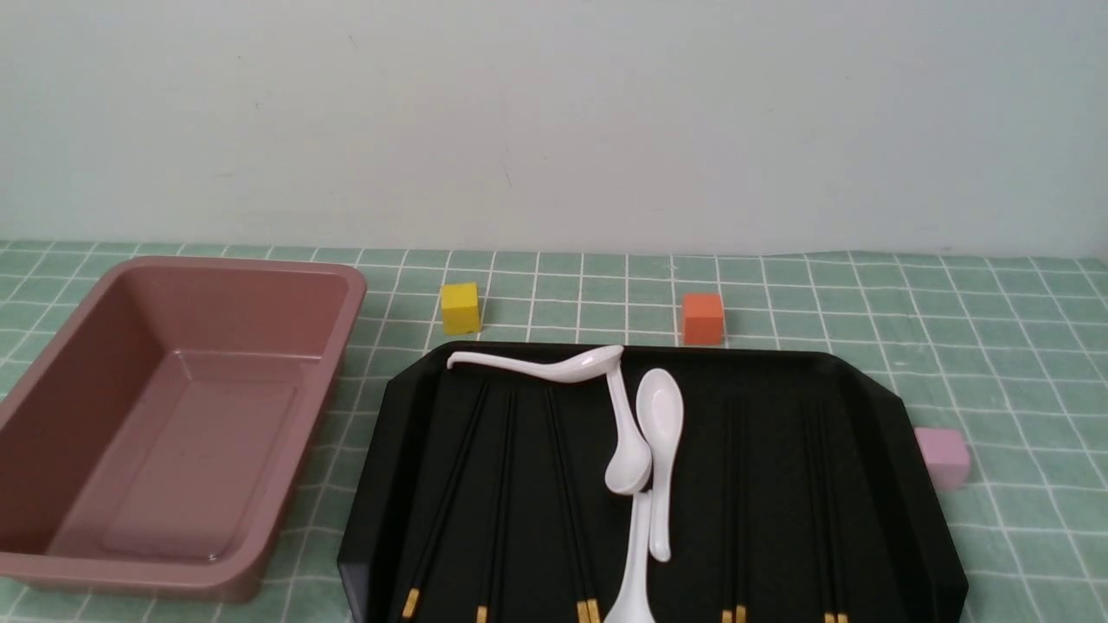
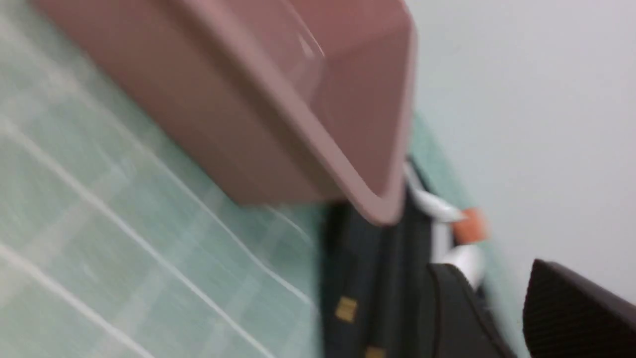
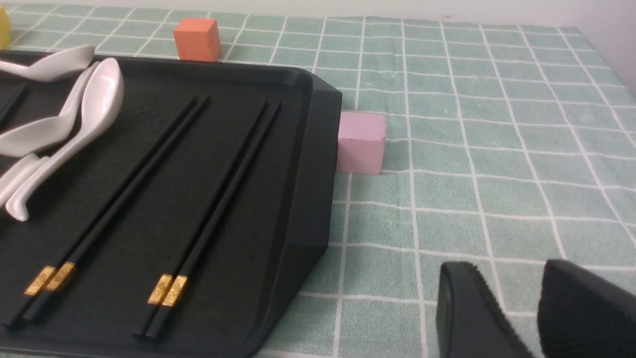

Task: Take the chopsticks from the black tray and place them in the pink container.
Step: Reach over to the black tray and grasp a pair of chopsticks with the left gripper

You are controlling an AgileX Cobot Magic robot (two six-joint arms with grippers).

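Note:
The black tray (image 1: 874,519) lies at the front centre, and several black chopsticks (image 1: 450,493) with gold ends rest lengthwise in it. Two pairs (image 3: 218,189) lie near its right rim. To the tray's left stands the pink container (image 1: 346,320), with nothing inside it. Neither gripper shows in the front view. The left wrist view is blurred. In it my left gripper (image 2: 489,266) is open and holds nothing, near the pink container's (image 2: 278,114) corner and the tray's left edge (image 2: 377,278). My right gripper (image 3: 504,268) is open over the tablecloth, beyond the tray's right rim (image 3: 303,174).
Four white soup spoons (image 1: 660,433) lie in the tray's middle between the chopsticks. A yellow cube (image 1: 460,308) and an orange cube (image 1: 702,318) stand behind the tray. A small pale pink cube (image 1: 942,457) sits by its right edge. A green checked cloth covers the table.

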